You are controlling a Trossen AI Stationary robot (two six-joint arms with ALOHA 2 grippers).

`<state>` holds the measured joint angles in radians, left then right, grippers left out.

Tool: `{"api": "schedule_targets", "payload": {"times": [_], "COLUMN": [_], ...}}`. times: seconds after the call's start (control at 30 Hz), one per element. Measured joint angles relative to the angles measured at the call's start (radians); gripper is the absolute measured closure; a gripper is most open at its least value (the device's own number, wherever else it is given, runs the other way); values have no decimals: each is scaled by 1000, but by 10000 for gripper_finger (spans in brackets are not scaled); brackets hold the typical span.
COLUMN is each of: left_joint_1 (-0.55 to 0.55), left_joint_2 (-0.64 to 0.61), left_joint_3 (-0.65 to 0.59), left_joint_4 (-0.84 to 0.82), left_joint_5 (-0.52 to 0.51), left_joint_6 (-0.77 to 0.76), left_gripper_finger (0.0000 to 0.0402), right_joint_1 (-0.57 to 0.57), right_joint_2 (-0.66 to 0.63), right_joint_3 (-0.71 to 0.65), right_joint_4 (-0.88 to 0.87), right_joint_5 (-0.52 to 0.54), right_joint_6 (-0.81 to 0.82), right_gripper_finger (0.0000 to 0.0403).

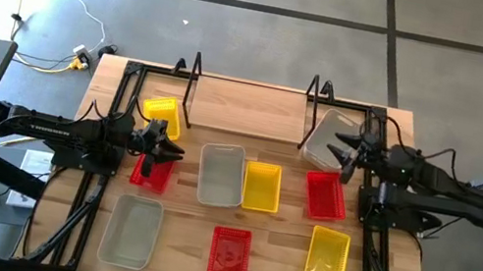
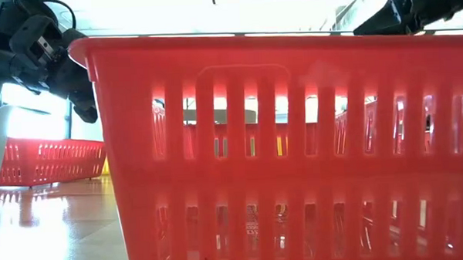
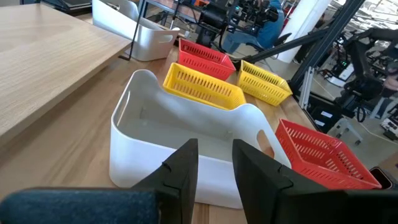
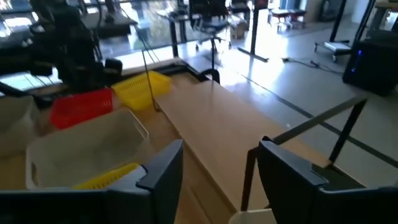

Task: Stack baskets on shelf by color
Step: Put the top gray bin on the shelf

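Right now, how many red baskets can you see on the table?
3. One red basket lies under the left arm, one sits right of centre near the right arm, and one is at the front middle. None looks hidden.

From my overhead camera I look straight down on the whole table [image 1: 227, 103], arms entering from frame left and right. My low camera sits at tabletop level, so close to a red basket [image 2: 294, 143] that it fills most of the frame. The left wrist camera looks forward across the table over a white basket [image 3: 186, 143], also seen centre-frame from above. The right wrist camera faces the table's far side.
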<state>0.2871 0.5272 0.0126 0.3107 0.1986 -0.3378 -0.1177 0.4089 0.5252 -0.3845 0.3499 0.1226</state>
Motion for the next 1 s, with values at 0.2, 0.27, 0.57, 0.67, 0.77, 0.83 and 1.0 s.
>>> {"api": "schedule_targets", "payload": {"times": [0.2, 0.27, 0.57, 0.67, 0.77, 0.83, 1.0], "left_joint_1": [0, 0, 0, 0, 0, 0, 0], "left_joint_2": [0, 0, 0, 0, 0, 0, 0], "left_joint_3": [0, 0, 0, 0, 0, 0, 0], "left_joint_4": [0, 0, 0, 0, 0, 0, 0], "left_joint_5": [0, 0, 0, 0, 0, 0, 0], "left_joint_6": [0, 0, 0, 0, 0, 0, 0], "left_gripper_finger": [312, 312, 312, 312, 312, 312, 312], "right_joint_1": [0, 0, 0, 0, -1, -8, -34], "right_joint_2": [161, 212, 422, 488, 552, 592, 682], "right_joint_3": [139, 161, 171, 171, 171, 171, 171], "right_joint_4": [-169, -218, -382, -383, -382, -382, -370], "right_joint_5": [25, 25, 16, 17, 17, 16, 15], "right_joint_6": [58, 85, 241, 247, 269, 286, 307], "right_gripper_finger": [210, 210, 210, 210, 210, 210, 210]}}
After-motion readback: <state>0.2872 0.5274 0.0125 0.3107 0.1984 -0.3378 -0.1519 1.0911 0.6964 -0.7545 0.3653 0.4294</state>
